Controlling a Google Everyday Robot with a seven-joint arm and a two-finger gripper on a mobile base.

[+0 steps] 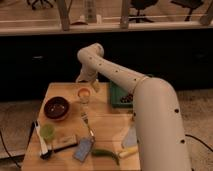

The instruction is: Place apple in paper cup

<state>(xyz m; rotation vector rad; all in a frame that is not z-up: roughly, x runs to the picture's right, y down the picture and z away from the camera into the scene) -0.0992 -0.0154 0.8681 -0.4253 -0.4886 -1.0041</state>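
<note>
A small pale paper cup (83,96) stands upright near the middle of the wooden table (107,127), and its top looks orange. A round green apple (47,131) lies at the table's left front, far from the cup. My white arm reaches from the lower right over the table and bends down at the back. My gripper (87,83) hangs just above and behind the cup. Nothing shows in it.
A dark brown bowl (56,107) sits left of the cup. A green tray (119,95) with dark items is at the back right. A fork (87,125), a blue packet (84,149), a green chili (105,153) and a black-and-white utensil (42,142) lie towards the front.
</note>
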